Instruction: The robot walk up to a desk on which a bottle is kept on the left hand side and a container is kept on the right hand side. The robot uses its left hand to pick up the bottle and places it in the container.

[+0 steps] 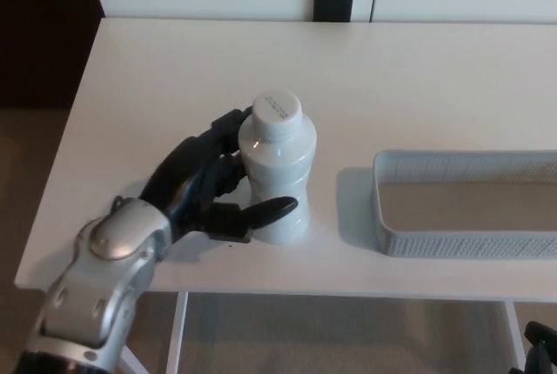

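The white bottle (277, 168) is stood upright on the surface (418, 78), left of the mesh container (470, 203), and is flanked by the open left hand (204, 184), whose fingers (228, 122) are behind it with the thumb in front of its base. A slip or tip could be caused if it is lifted before the grasp is firm, since the ribbed body is approached low and from one side.
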